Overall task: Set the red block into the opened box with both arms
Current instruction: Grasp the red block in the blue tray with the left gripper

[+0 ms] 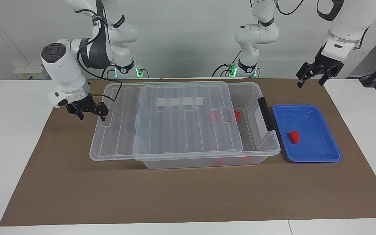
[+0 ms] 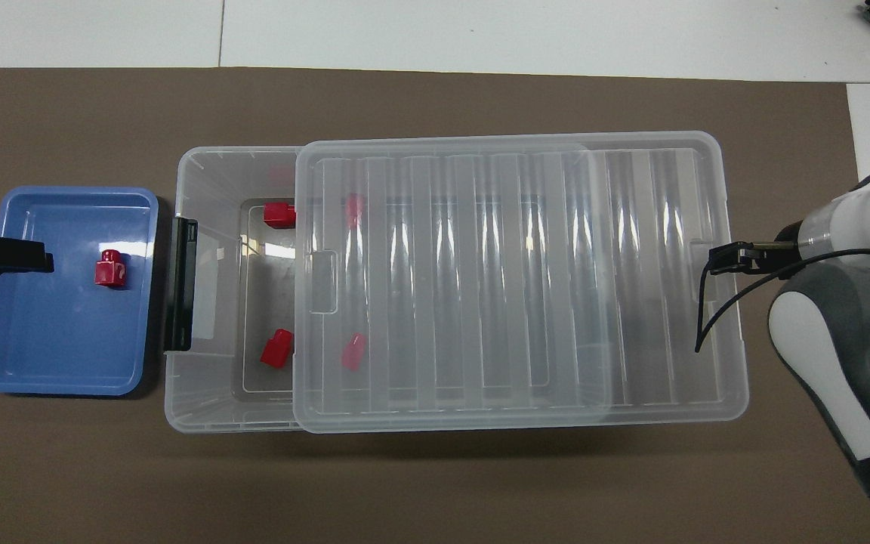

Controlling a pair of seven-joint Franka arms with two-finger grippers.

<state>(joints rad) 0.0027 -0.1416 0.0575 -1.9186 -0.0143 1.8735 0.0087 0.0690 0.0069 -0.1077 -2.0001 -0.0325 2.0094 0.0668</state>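
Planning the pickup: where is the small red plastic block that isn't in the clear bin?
The small red plastic block lies inside the shallow blue plastic tray, beside the clear plastic bin's black end handle, toward the left arm's end of the table.

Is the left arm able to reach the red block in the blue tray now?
Probably yes: the red block lies uncovered in the blue tray, and the open left pincer hangs above, nothing between.
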